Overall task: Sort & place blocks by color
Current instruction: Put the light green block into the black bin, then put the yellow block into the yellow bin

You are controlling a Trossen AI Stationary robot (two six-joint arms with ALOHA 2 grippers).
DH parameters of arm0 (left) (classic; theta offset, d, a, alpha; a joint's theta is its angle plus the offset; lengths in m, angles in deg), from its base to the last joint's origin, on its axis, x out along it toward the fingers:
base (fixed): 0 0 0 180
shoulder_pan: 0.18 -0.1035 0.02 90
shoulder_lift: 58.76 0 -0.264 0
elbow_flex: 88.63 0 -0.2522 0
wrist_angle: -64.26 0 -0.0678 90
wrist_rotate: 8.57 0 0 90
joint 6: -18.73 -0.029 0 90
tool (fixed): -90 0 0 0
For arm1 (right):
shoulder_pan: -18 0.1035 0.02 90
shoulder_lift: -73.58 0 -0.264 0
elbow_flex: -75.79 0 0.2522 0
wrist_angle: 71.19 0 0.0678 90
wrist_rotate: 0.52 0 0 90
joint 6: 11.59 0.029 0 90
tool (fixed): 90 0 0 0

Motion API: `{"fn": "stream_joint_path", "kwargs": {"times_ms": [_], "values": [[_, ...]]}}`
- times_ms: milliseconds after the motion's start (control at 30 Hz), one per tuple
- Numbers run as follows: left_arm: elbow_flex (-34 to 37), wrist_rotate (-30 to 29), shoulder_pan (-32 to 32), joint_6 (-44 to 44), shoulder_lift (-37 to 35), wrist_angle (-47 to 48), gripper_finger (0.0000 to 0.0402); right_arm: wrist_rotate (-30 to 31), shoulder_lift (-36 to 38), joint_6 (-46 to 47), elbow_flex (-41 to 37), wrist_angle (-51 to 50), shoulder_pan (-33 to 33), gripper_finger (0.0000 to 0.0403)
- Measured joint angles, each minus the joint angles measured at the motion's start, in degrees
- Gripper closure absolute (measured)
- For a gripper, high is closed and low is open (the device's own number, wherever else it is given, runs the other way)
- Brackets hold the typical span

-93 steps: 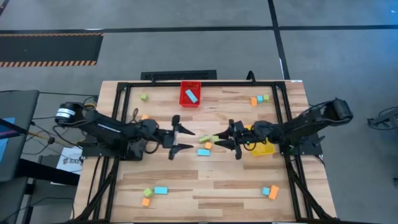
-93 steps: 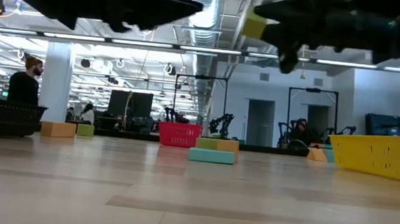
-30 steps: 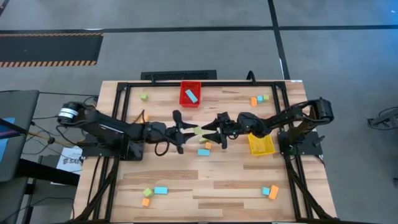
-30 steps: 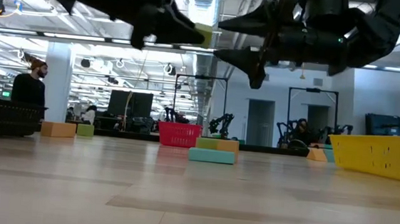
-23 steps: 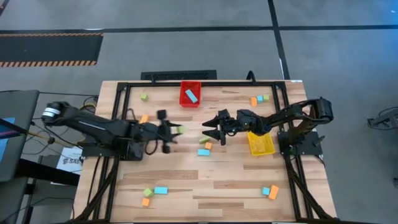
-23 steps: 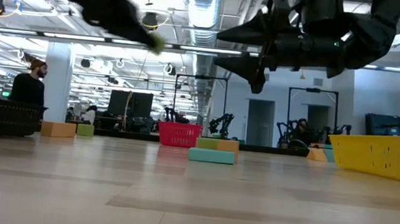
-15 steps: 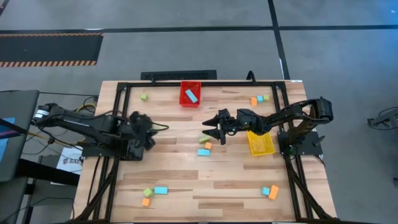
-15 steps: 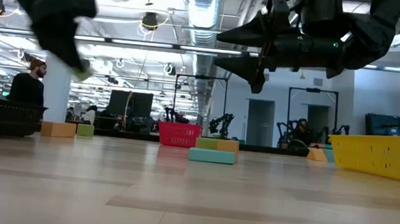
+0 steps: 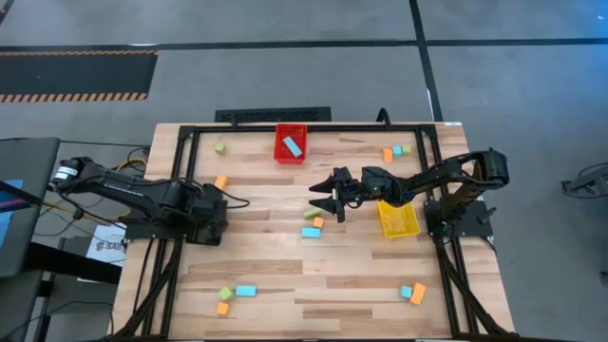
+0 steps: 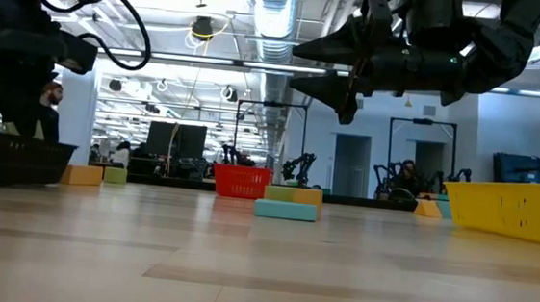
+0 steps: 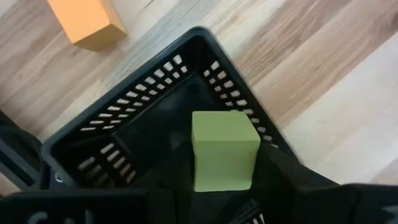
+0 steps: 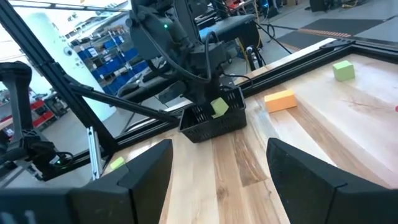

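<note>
Left wrist view: left gripper (image 11: 225, 186) pinching a green block (image 11: 224, 149) over the black bin (image 11: 124, 118).
Block looks light, rigid, flat-sided; grip opposite faces. Right gripper (image 9: 321, 195) waits mid-table, fingers wide, empty.

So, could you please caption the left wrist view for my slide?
Left gripper holds a yellow-green block above the black bin.
</note>
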Motion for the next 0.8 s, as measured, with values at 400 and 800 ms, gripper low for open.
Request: {"fn": "stream_joint_path", "kwargs": {"times_ms": [400, 800], "values": [[0.0, -0.47, -0.84, 0.09, 0.14, 0.28, 0.0271, -0.02, 0.0, -0.08, -0.02, -1.4, -0.02, 0.0121], [-0.27, 2.54, -3.58, -5.86, 0.14, 0.46, 0.0173, 0.01, -0.02, -0.1, -0.02, -2.1, -0.02, 0.0121]]}}
